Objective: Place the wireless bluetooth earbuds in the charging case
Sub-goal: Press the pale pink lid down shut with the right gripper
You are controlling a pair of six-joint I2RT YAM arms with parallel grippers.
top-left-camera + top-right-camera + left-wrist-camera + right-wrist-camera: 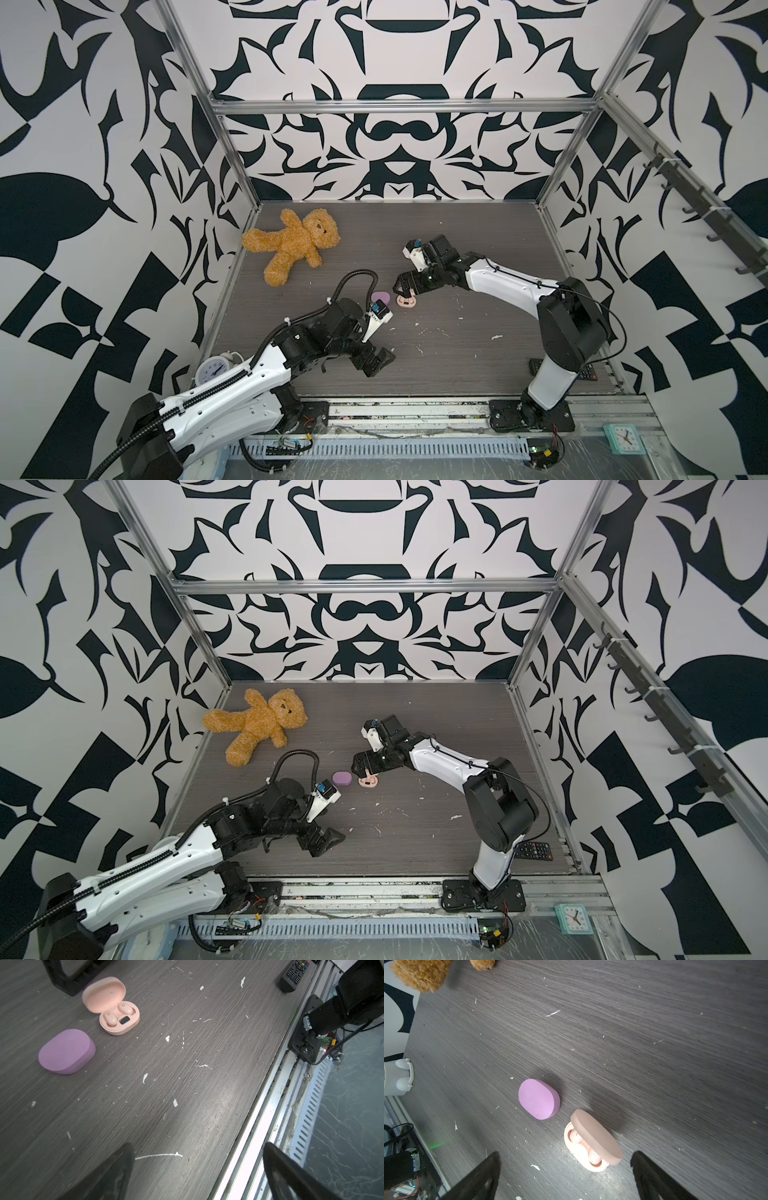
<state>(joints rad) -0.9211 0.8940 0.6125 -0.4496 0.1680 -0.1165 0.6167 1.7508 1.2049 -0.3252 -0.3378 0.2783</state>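
- Close to the front edge of the table (457, 249), left of the middle, the left gripper (381, 365) hangs low with its jaws wide and nothing between them. If it swings toward the cases, it can bump the right gripper.
- Farther in, near the middle of the table, the lilac case (66, 1051) lies shut. What it holds I cannot tell.
- Just beside it, not touching, the peach case (119, 1022) stands open with its lid up, and the 2 peach earbuds (125, 1008) sit in their wells.
- Close above this case hovers the right gripper (404, 291), jaws wide and empty. I judge that the main risk is here: a finger that comes down off-centre on the raised lid can tip the light case or slide it into the lilac one, and then the buds can jump out.
- If 1 bud is not fully down in its well, the lid will probably not close over it.
- At the far left corner the teddy bear (291, 245) lies well apart, and I expect no trouble from it.
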